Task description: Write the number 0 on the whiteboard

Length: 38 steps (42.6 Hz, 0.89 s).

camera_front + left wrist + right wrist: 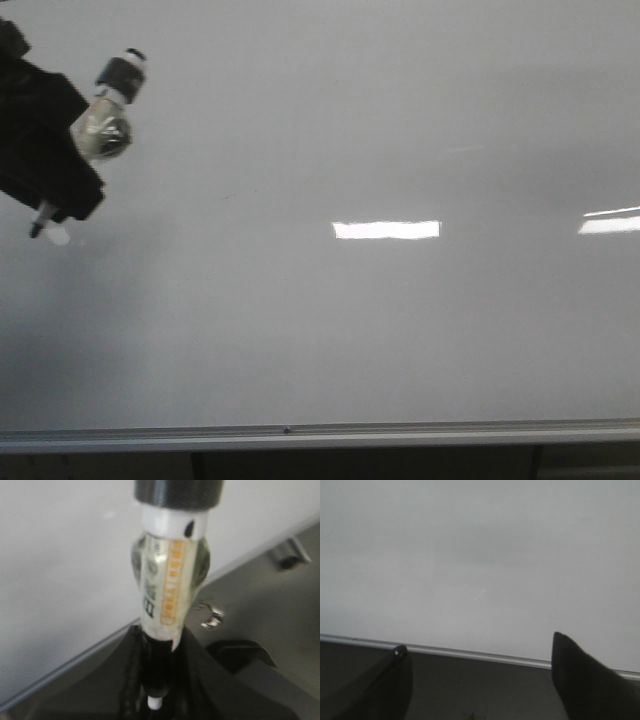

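The whiteboard (400, 120) fills the front view, pale grey and glossy, with a silver rail (320, 433) along its lower edge. No number 0 shows on it in any view. My left gripper (60, 205) is at the board's upper left, shut on a marker (110, 110) wrapped in clear tape. The marker's tip (38, 229) points down-left, clear of the board. In the left wrist view the gripper (160, 680) clamps the marker (170, 585) with its white tip (156, 702) low between the fingers. My right gripper (480, 660) is open and empty below the board's rail.
Two bright white light reflections lie on the board, one at the middle (386, 230) and one at the right edge (610, 222). The board also shows in the left wrist view (60, 570) and the right wrist view (480, 555). Dark space lies under the rail.
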### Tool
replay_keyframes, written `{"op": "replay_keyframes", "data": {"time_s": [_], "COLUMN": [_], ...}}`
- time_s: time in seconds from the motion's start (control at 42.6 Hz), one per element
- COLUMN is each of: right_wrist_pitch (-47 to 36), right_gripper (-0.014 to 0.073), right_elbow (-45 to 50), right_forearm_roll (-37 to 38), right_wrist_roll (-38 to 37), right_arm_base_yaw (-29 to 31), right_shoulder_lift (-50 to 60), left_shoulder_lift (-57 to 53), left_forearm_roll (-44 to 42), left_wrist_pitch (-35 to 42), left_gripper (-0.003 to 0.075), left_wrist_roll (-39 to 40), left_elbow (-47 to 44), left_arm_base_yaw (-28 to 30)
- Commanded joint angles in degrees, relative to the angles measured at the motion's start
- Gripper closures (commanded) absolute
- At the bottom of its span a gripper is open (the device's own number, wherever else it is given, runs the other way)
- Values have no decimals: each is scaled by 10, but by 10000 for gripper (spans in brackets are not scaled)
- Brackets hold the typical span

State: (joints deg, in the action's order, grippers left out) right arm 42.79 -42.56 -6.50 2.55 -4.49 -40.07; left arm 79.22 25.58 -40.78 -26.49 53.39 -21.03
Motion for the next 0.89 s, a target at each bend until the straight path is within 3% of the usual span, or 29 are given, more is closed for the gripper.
{"op": "replay_keyframes", "data": {"time_s": [0.0, 0.164, 0.281, 0.375, 0.492, 0.868], "right_wrist_pitch": [9, 86, 135, 180, 232, 197], "right_gripper": [1, 1, 1, 1, 1, 1], "right_elbow": [-52, -110, -146, -152, -152, -161], "right_forearm_roll": [-55, -179, -382, -539, -644, -741], "right_wrist_roll": [47, 137, 263, 356, 413, 492], "right_arm_base_yaw": [-26, -60, -70, -70, -70, -97], "right_shoulder_lift": [-38, -96, -141, -177, -225, -348], "left_shoulder_lift": [-19, -18, -18, -18, -18, -18], "left_forearm_roll": [152, 263, 329, 355, 360, 370], "left_wrist_pitch": [-58, -206, -299, -317, -317, -317], "left_gripper": [736, 736, 736, 737, 738, 738], "left_wrist_roll": [-127, -234, -291, -316, -318, -318], "left_elbow": [30, 36, 36, 36, 36, 36], "left_arm_base_yaw": [-17, -19, -19, -19, -19, -19]}}
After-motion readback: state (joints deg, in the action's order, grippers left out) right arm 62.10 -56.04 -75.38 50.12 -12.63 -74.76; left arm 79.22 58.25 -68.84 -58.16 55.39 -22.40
